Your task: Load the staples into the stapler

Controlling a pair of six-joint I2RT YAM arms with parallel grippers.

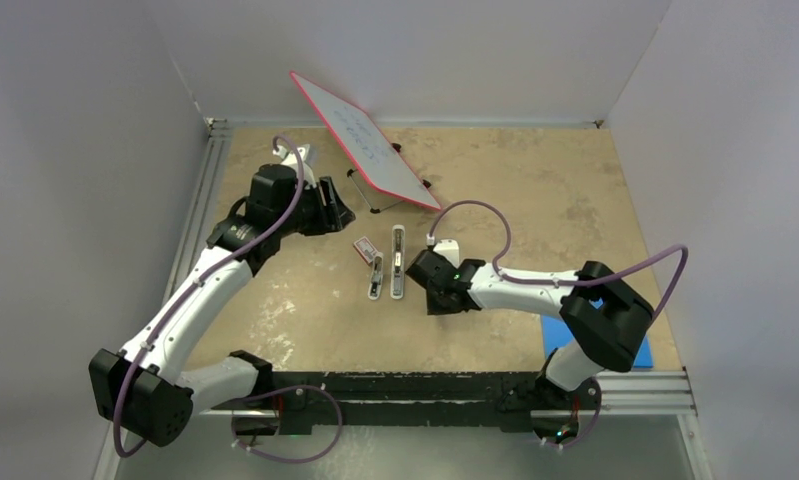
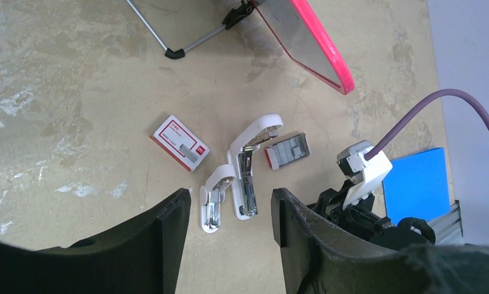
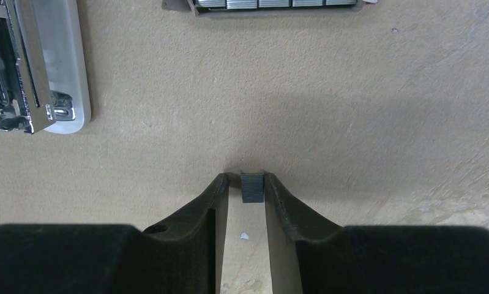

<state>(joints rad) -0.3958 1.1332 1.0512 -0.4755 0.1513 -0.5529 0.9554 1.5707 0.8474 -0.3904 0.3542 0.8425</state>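
Squaring is needed: small grey staple strip (image 3: 252, 188), between right gripper's open fingers, against white plastic stapler (image 3: 58, 61) upper left; left gripper (image 2: 231, 195) spread.

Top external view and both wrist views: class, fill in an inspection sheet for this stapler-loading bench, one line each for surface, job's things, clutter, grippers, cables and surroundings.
Surface: tan mottled tabletop with pale scuffs.
Job's things: white stapler lying open, metal channel showing; red-and-white staple box on one side of it, a tray of staples on the other.
Clutter: red-framed whiteboard tilted on its stand; blue pad by the right arm.
Grippers: left gripper open, above the stapler; right gripper part open around a small grey staple strip.
Cables: a purple cable looped along each arm.
Surroundings: white walls; metal rail along the table edges.
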